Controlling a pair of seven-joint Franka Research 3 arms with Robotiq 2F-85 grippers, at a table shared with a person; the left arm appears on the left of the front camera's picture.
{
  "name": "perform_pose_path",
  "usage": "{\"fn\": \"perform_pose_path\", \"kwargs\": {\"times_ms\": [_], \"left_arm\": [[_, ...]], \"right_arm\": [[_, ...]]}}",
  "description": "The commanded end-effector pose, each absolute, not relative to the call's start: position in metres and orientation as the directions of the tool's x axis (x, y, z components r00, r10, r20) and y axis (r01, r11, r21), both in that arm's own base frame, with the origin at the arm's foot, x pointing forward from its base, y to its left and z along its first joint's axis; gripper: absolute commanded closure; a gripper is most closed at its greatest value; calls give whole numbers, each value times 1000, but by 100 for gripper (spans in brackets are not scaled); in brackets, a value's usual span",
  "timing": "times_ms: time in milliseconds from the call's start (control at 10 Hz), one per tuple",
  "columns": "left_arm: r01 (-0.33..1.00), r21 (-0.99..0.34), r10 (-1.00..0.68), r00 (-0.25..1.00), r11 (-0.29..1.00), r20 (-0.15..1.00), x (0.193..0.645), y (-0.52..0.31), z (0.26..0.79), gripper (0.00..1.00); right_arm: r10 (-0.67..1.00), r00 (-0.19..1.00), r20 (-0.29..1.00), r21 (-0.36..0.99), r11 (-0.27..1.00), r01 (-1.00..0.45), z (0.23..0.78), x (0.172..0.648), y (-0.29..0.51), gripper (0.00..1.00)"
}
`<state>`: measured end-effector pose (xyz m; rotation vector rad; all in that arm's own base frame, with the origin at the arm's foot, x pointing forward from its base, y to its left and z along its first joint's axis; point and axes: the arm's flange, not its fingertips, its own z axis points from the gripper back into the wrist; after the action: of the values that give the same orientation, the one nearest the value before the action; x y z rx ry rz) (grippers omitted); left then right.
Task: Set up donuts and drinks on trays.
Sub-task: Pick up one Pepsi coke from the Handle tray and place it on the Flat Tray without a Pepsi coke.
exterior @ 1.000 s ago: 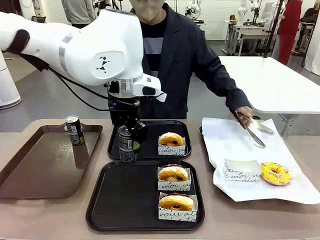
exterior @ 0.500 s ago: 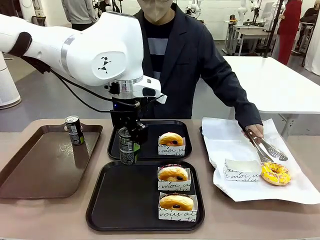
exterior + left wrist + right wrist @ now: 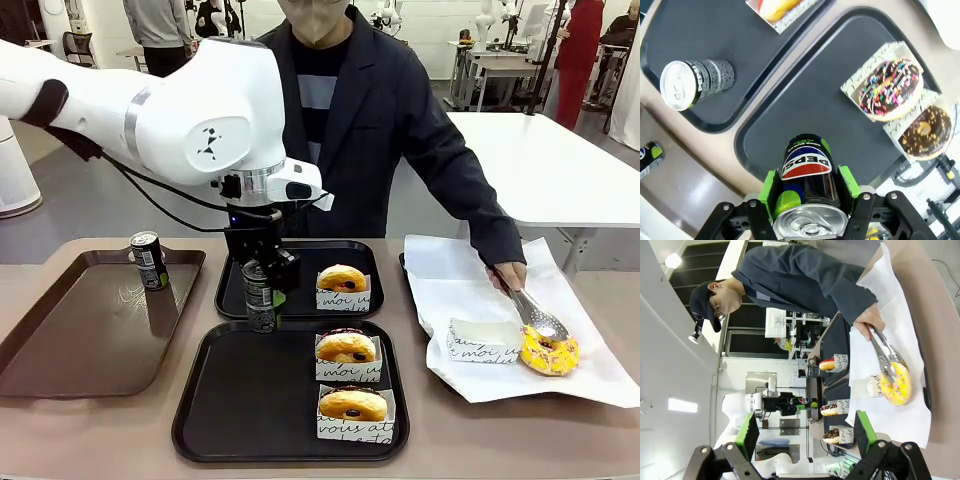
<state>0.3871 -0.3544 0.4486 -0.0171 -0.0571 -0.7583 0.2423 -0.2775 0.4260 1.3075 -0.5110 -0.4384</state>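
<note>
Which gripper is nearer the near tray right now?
Left. The left gripper holds a can just above the near tray's far edge; the right gripper hangs well off to the side, open.

My left jaws (image 3: 262, 285) grip a can (image 3: 259, 296) upright, lifted just over the seam between the far tray (image 3: 235, 285) and the near tray (image 3: 250, 390). The far tray carries one donut (image 3: 342, 278) at its 3 o'clock side. The near tray carries two donuts (image 3: 346, 347) (image 3: 352, 404), both at its 3 o'clock side. At 9 o'clock a second can (image 3: 148, 260) stands on the brown tray (image 3: 80, 340). At 3 o'clock the person's hand (image 3: 510, 275) presses tongs (image 3: 535, 318) onto a yellow donut (image 3: 548, 352) on white paper (image 3: 460, 280), beside an empty sleeve (image 3: 482, 340).
</note>
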Motion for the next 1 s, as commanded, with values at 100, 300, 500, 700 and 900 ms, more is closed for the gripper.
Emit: {"fn": "perform_pose_path", "kwargs": {"times_ms": [100, 300, 500, 700, 900], "left_arm": [[579, -21, -568, 806, 815, 164, 377, -360, 417, 41], [584, 8, -578, 801, 812, 153, 363, -364, 404, 41], [590, -6, -584, 801, 808, 130, 358, -363, 392, 41], [599, -23, -596, 800, 801, 74, 355, -362, 379, 41], [607, -64, -606, 795, 792, 36, 355, -357, 369, 41]], "right_arm": [[-571, 812, 119, 978, 210, 4, 427, 242, -277, 0], [-571, 812, 119, 978, 210, 4, 427, 242, -277, 0], [-571, 812, 119, 978, 210, 4, 427, 242, -277, 0], [-571, 812, 119, 978, 210, 4, 427, 242, -277, 0], [-571, 812, 119, 978, 210, 4, 427, 242, -277, 0]]}}
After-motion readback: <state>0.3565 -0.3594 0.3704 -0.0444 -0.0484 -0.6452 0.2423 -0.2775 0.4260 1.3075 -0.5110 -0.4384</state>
